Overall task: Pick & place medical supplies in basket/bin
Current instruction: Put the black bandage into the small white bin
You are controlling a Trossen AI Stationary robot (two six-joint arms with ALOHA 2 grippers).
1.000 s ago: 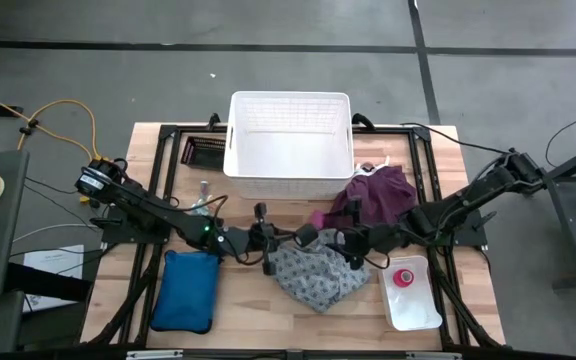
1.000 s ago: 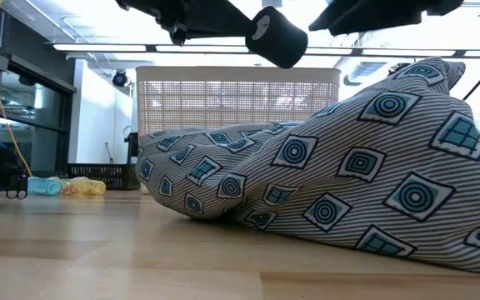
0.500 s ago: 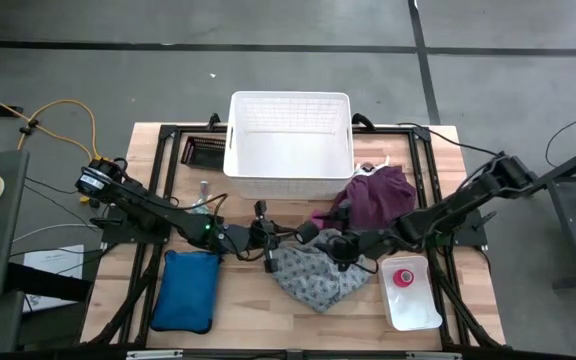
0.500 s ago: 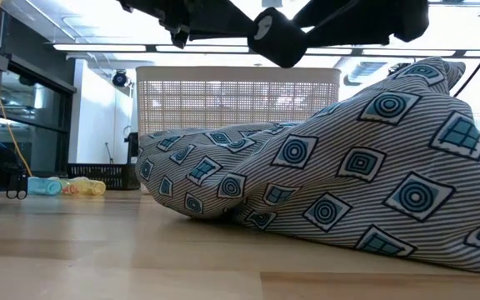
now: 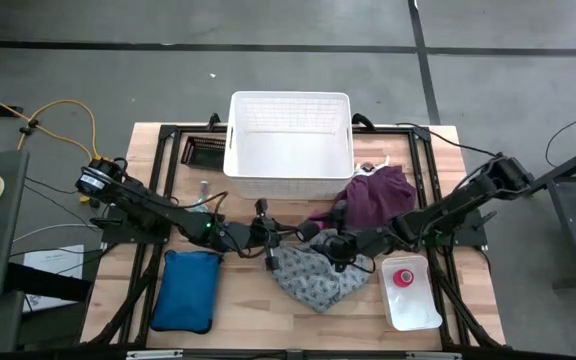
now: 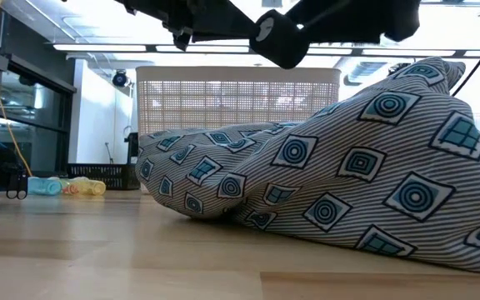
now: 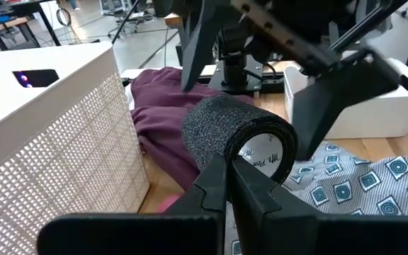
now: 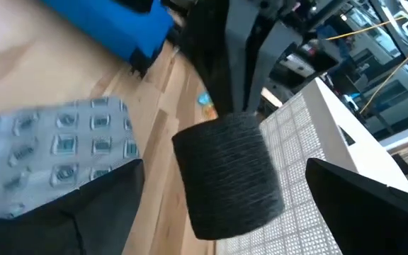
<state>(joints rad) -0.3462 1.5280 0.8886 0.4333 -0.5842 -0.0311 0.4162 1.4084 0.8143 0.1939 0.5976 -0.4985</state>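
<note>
My left gripper [image 5: 293, 234] reaches in from the table's left and is shut on a black roll [image 7: 236, 134]. It holds the roll in the air over the grey patterned cloth [image 5: 313, 275], which lies heaped on the table. My right gripper [image 5: 326, 243] comes from the right and is open, one finger on each side of the roll [image 8: 229, 173] without touching it. The purple cloth [image 5: 376, 195] lies beside the white basket [image 5: 290, 140]. The pink tape roll [image 5: 404, 277] sits in a white tray [image 5: 413, 305]. A small clear bottle [image 5: 204, 190] lies at the left. My left gripper pinches the black roll's wall at the rim nearest the gripper [image 7: 222, 157] between its two fingers. One finger seems to be inside the core and one outside. The fingers come level from the table's left. The roll is lifted clear above the grey patterned cloth.
A blue pouch [image 5: 188, 290] lies at the near left. A dark ridged tray [image 5: 203, 150] sits left of the basket. Small coloured items [image 6: 61, 187] lie at the far left in the low view. Both arms meet over the table's middle.
My right gripper has gone toward the table's left, up to the black roll, and its open fingers now stand on either side of it. My left gripper and the roll have kept still.
</note>
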